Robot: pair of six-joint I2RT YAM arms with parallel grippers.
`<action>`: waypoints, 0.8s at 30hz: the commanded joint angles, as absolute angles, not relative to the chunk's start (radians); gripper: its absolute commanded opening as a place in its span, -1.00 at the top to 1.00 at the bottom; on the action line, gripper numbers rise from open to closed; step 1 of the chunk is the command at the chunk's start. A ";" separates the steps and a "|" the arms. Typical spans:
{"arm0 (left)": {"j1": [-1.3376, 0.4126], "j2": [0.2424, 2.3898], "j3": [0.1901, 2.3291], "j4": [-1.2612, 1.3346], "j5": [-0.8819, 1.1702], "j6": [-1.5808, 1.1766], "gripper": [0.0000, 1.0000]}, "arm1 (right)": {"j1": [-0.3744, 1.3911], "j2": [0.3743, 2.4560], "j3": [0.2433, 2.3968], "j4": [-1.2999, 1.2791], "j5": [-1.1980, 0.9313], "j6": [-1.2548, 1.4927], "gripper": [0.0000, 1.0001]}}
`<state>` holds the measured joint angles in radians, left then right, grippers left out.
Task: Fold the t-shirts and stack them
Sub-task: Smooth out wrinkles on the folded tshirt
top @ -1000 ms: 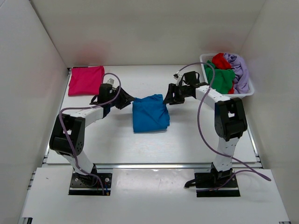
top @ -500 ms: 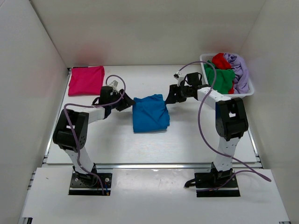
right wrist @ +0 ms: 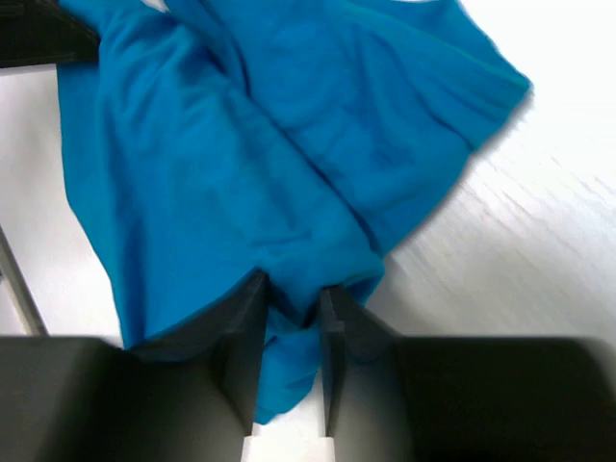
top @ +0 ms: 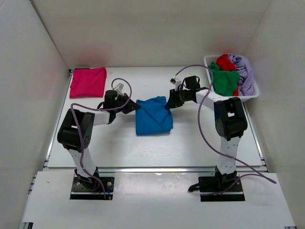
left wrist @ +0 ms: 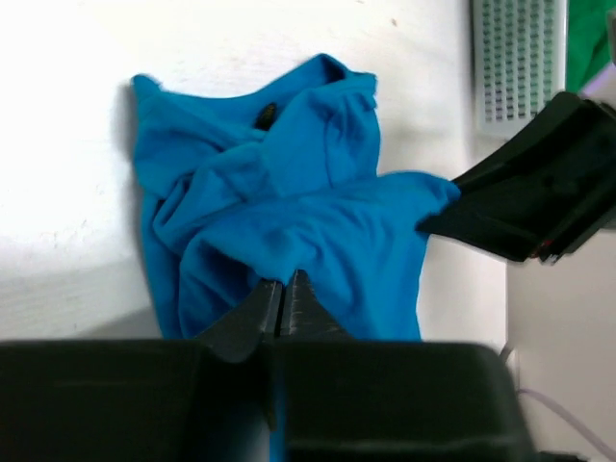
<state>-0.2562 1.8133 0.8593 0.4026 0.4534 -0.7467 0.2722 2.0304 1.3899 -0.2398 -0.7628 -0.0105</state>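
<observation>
A bright blue t-shirt (top: 153, 116) lies crumpled in the middle of the table. My left gripper (top: 135, 106) is at its far left corner. In the left wrist view the left gripper (left wrist: 286, 284) is shut tight, with the thin edge of the blue t-shirt (left wrist: 289, 202) pinched at the tips. My right gripper (top: 167, 104) is at the far right corner. In the right wrist view it (right wrist: 292, 289) is shut on a fold of the blue t-shirt (right wrist: 241, 154). A folded magenta-pink t-shirt (top: 88, 82) lies flat at the back left.
A white lattice basket (top: 252, 93) stands at the back right, holding a green t-shirt (top: 224, 81), a red one (top: 226, 62) and a lavender one (top: 244, 71). White walls close in the table on three sides.
Both grippers were open beside the blue t-shirt's far corners. They have moved in and shut on the fabric. The shirt itself has barely shifted.
</observation>
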 commanded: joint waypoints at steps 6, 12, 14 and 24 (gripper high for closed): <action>-0.244 1.779 0.790 0.557 0.532 -0.787 1.00 | 0.281 1.973 1.361 -0.184 -0.804 -0.020 1.00; -0.253 1.611 0.674 0.525 0.532 -0.785 1.00 | 0.304 1.827 1.270 -0.209 -0.798 -0.015 0.99; -0.261 1.551 0.661 0.499 0.517 -0.776 1.00 | 0.314 1.766 1.247 -0.230 -0.793 -0.006 0.99; -0.308 1.235 0.577 0.370 0.468 -0.785 1.00 | 0.377 1.568 1.161 -0.319 -0.767 0.036 0.99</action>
